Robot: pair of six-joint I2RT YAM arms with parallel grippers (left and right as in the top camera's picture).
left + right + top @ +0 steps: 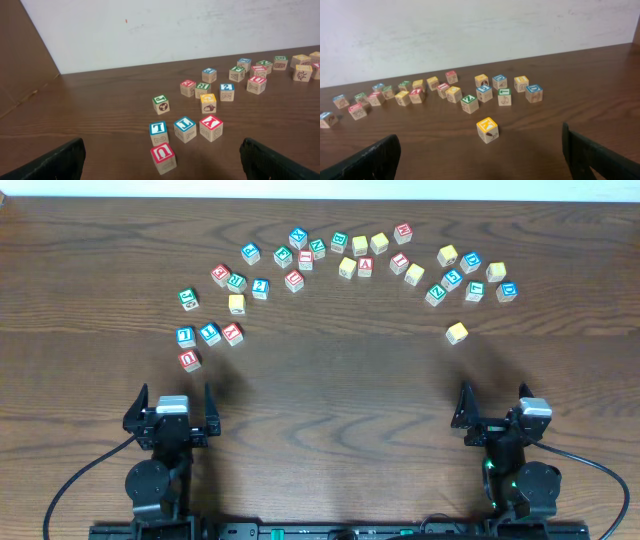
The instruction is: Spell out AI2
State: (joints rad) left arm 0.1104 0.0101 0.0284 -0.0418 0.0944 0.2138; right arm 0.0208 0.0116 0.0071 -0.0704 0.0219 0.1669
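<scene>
- The table (320, 380) is stretching past the lone yellow cube (456, 332) on every side. Its far edge is meeting a white wall beyond that cube, and a broad strip of bare wood is lying on the robot's side of it.
- The right gripper (497, 405) is sitting just right of the lone yellow cube and nearer the robot. Its jaws are standing spread wide and gripping nothing.
- The left gripper (175, 398) is sitting far to the left of the lone yellow cube and nearer the robot. Its jaws are also gaping fully and holding nothing.
- The arc of cubes (340, 242) is curving from far left of the lone yellow cube, round the far side, to just beyond it.
- The red A cube (365, 266) is resting left of the lone yellow cube and farther out, touching a plain yellow neighbour.
- The red I cube (399, 262) is resting between the red A cube and the lone yellow cube, also farther out.
- The blue 2 cube (260, 288) is lying well left of the lone yellow cube. Its numeral is reading upright from the robot's side in the left wrist view (227, 91).
- Being cubes, all three are showing no long axis. Which way the A and the I are facing is too small to tell.
</scene>
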